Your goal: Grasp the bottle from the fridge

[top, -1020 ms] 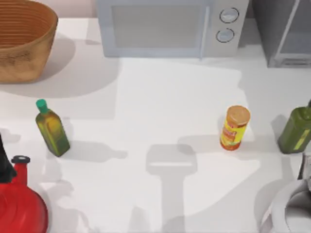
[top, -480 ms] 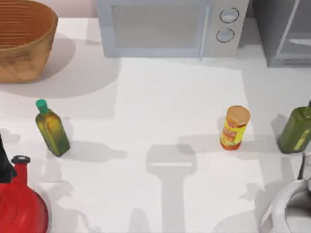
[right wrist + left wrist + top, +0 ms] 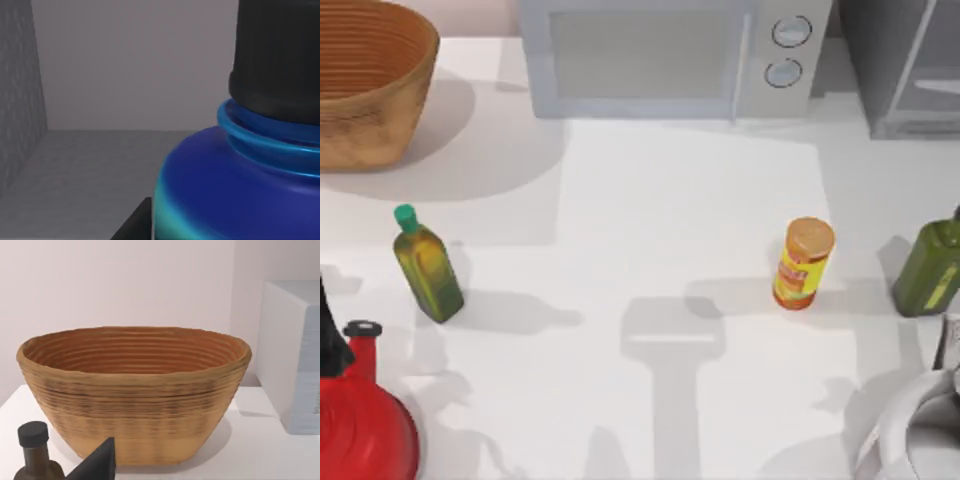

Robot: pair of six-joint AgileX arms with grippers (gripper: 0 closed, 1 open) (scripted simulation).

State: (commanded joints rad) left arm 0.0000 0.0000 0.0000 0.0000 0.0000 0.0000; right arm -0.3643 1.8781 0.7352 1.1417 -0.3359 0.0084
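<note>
No readable text, brand, number or sign anywhere. Checked the candidates: the orange-and-yellow canister (image 3: pixel 804 264) on the counter (image 3: pixel 650 220) has a red and yellow label band, but no letters resolve. The microwave (image 3: pixel 675 55) has two round dials (image 3: pixel 791 31) with no legible markings. The dark green bottle (image 3: pixel 930 267) carries a pale yellow label patch, blank as far as I can tell. The olive-yellow bottle (image 3: pixel 427 266) shows no print. The blue bottle (image 3: pixel 240 190) close to my right wrist camera has a plain body and a plain black cap (image 3: pixel 277 55).
</note>
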